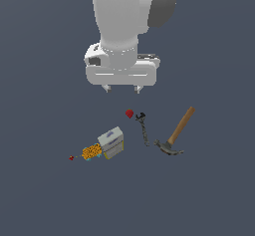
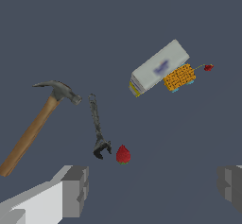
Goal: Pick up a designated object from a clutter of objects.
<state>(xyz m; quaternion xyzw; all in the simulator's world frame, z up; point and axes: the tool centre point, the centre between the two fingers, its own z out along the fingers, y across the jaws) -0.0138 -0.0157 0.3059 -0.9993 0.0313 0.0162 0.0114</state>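
Observation:
The claw hammer point(image 1: 178, 133) lies flat on the floor at the exterior view's right, with its wooden handle pointing up-right and its dark head point(image 1: 168, 149) nearest the camera. It also shows in the wrist view point(image 2: 35, 126). My gripper point(image 1: 122, 88) hangs open and empty, well above the clutter and to the left of the hammer. Its fingers point(image 2: 75, 190) are spread wide in the wrist view. The red strawberry-like lump point(image 1: 129, 113) lies almost under the gripper.
A thin dark chain-like tool point(image 1: 143, 129) lies between the strawberry and the hammer head. A grey-white box point(image 1: 111, 142), an orange patterned piece point(image 1: 91, 152) and a tiny red bit point(image 1: 71, 158) lie at the exterior view's left.

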